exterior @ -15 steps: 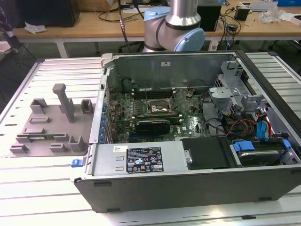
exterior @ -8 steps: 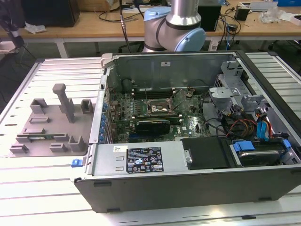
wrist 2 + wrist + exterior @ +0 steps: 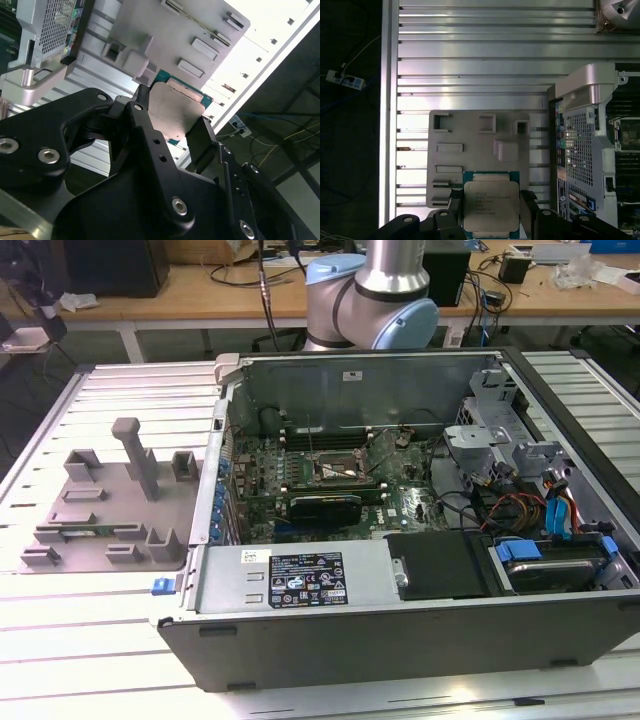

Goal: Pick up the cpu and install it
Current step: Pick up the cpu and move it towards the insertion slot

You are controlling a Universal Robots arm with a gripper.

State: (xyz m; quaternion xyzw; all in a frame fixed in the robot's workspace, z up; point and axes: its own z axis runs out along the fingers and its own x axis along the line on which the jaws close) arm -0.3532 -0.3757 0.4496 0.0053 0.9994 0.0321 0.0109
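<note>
Cpu point(image 3: 491, 200) sits between the two black fingers point(image 3: 527, 212) of the gripper point(image 3: 491, 210) in the first wrist view. Pale metal lid faces the camera, with the green board edge showing around it. One finger lies against each of two opposite edges.

Second wrist view: same hold seen from the other side of the gripper. The cpu point(image 3: 175, 107) shows its dull flat lid with a strip of green edge, and the gripper point(image 3: 172, 117) is closed onto it from both sides. The jaws are narrowed to the chip's width and grip nothing else.

Beyond the fingertips, apart from the chip, lies a grey fixture tray point(image 3: 470, 135) with raised blocks and slots; it rests on the slatted metal table point(image 3: 470, 50). In both wrist views the chip overlaps the tray's edge – held above it, not resting in any slot as far as can be told.

Computer case point(image 3: 582, 150) is off to one side of the gripper, just beside the tray; its perforated panel and a strip of motherboard are visible.

Exterior view: case point(image 3: 400, 620) lies open on the table with the tray point(image 3: 100, 490) next to it. The socket frame point(image 3: 335, 472) sits mid-board – a dark square with a metal rim. The arm point(image 3: 385, 290) rises behind the case
</note>
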